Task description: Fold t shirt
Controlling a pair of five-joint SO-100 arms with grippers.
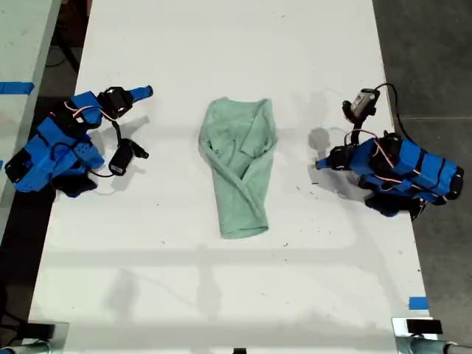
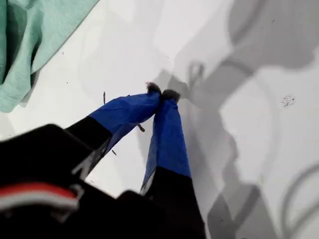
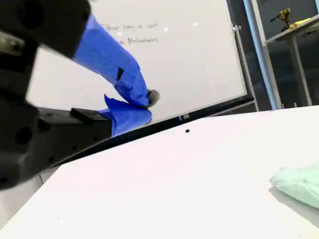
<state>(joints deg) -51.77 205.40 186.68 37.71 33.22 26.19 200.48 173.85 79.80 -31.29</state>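
The t shirt (image 1: 239,165) is laid folded at the centre of the worktop (image 1: 221,295). Both tools (image 2: 160,93) (image 3: 147,105) are pressed together, holding nothing.

1. T shirt (image 2: 27,45): cut off at the first wrist view's edge; only one corner (image 3: 298,184) enters the second wrist view.
2. Whiteboard (image 3: 189,55): handwriting too faint to read.
3. Yellow tool (image 3: 285,15) on the far shelf: small, but recognisable as a drill.
4. My first gripper (image 2: 160,94): its base is blurred.
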